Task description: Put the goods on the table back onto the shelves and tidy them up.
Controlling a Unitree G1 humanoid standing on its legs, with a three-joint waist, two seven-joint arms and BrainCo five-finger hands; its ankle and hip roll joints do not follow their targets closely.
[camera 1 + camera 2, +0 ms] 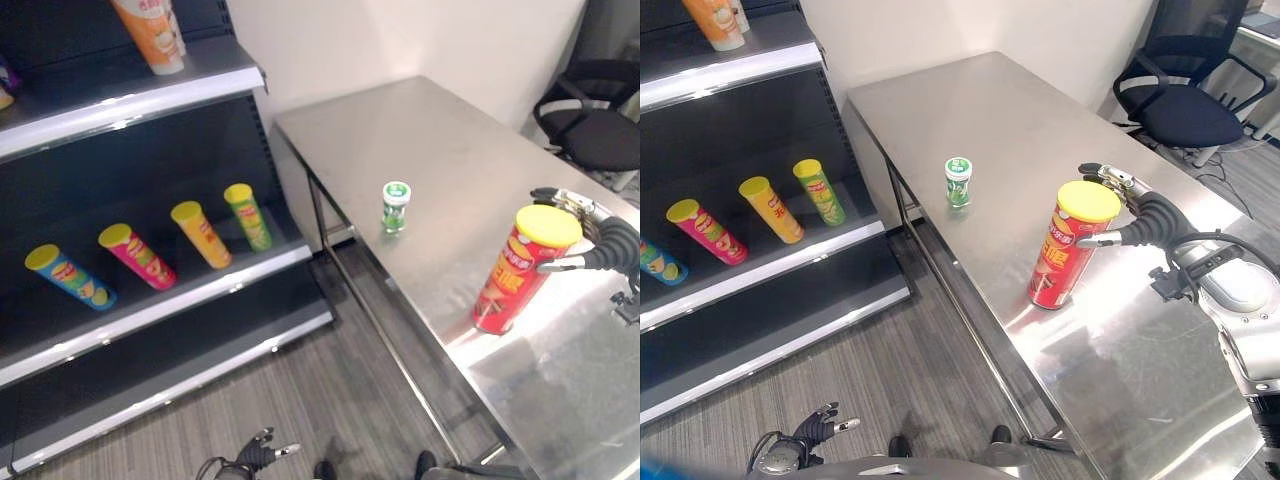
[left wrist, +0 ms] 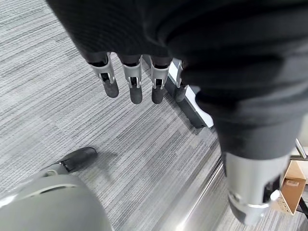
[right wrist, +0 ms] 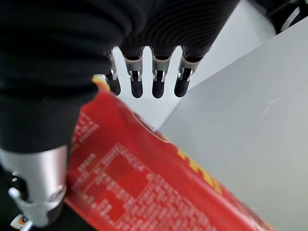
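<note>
Right hand (image 1: 1140,215): I'm seeing fingers straight, spread either side of the red can (image 1: 1065,250) — not clamping.
Red can: standing upright near the table (image 1: 1040,110) front edge.
Green tub (image 1: 958,181): sitting mid-table, open steel around.
Left hand (image 2: 139,72): hanging relaxed over carpet (image 2: 57,96) — the wrist view shows it closest.

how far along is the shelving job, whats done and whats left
Done: four cans stand on the middle shelf. In hand: the right hand is open around the red can, fingers straight, no grip yet. Left: that can and the small green jar on the table. The left hand hangs idle.
</note>
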